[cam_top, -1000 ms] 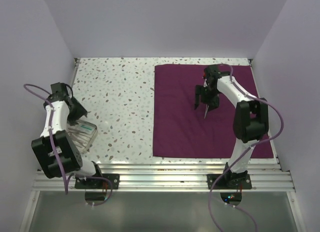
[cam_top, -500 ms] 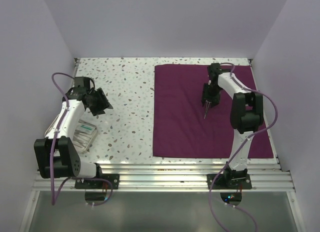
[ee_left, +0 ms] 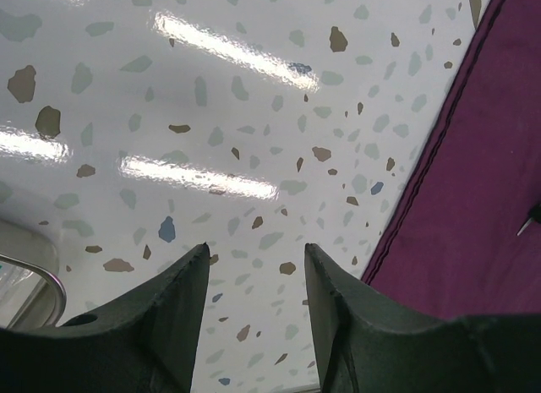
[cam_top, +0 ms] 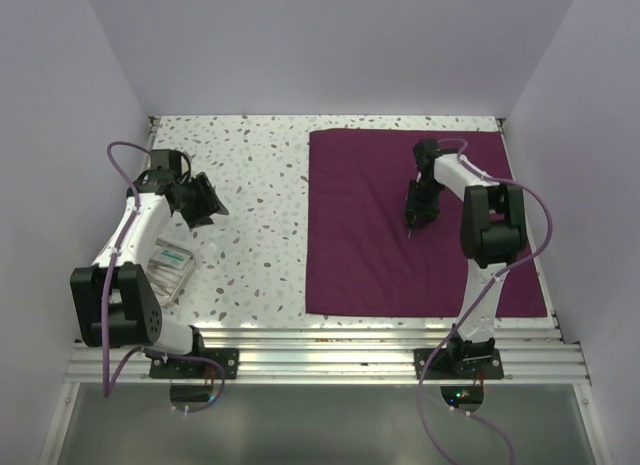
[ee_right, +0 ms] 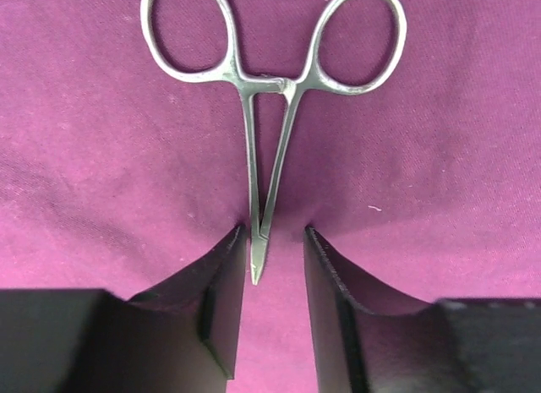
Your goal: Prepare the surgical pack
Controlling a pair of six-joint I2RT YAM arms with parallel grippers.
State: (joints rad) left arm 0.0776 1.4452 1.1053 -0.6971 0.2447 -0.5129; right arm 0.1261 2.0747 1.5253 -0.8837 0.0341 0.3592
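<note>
— Whereabouts of surgical pack (cam_top: 360,245)?
— Spread flat over the right half of the speckled table (cam_top: 250,185). Dark purple, reaching close to the far and right edges.
— Anything on it?
— Forceps (ee_right: 270,84), steel, lying on the cloth near its middle. Ring handles pointing away from the wrist camera, closed tips pointing back toward it.
— And the right gripper (ee_right: 275,241)?
— Down on the cloth, straddling the tips of the forceps. Parted by a narrow gap, wider than the tips. Close against them on one side, with purple fabric showing on the other. Not clamped on anything. Pressing the fabric into small puckers on both sides.
— Left gripper (ee_left: 256,258)?
— Well apart from the pack, above bare speckled surface on the left side of the table. Parted too, holding nothing. Hemmed left edge of the pack visible off to one side in the left wrist view.
— Anything else over there?
— Clear tray (cam_top: 168,270), near the left front corner, just beside the left arm. Something white with a green mark inside, too small to name.
</note>
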